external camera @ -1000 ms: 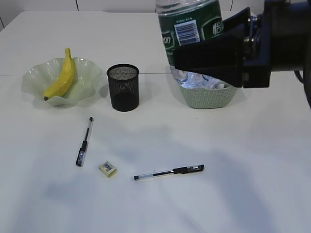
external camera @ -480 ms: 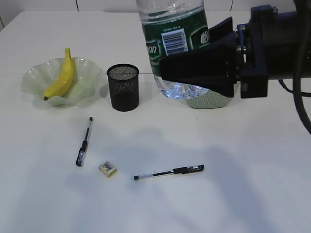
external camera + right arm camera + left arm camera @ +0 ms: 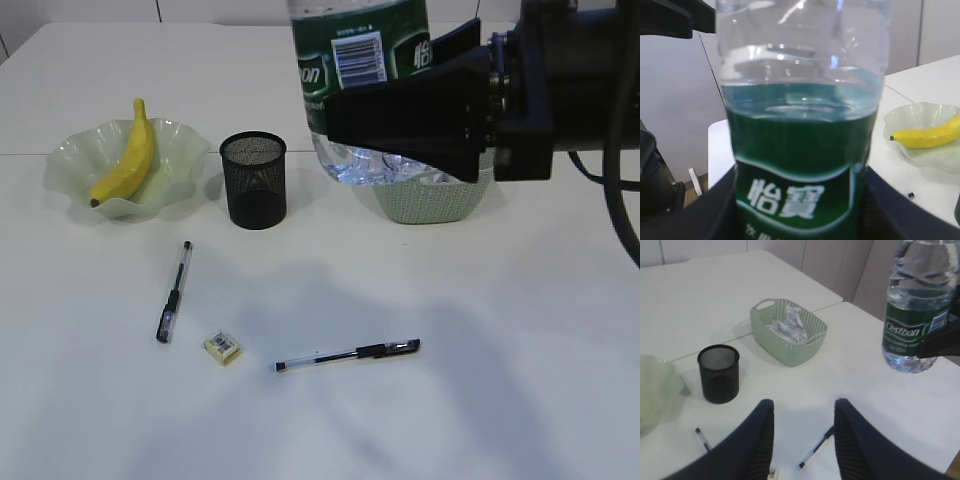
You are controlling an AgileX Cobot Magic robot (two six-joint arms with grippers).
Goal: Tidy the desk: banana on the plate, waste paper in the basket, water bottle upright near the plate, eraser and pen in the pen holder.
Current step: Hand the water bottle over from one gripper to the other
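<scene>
Bottle (image 3: 360, 70) upright between right pincer (image 3: 400, 115) jaws, above table (image 3: 520, 330).

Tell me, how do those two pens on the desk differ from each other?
The left pen lies almost straight up the picture, near the black pen holder; the right pen lies nearly crosswise, lower down. The left pen looks shorter from this angle. The eraser sits between them, touching neither. Both have clear barrels with dark grips and lie flat on the white desk, outside the holder.

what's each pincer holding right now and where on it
The right pincer grips the water bottle upright, around its green-labelled body, with its base off the table. The left pincer is open and holds nothing.
</scene>
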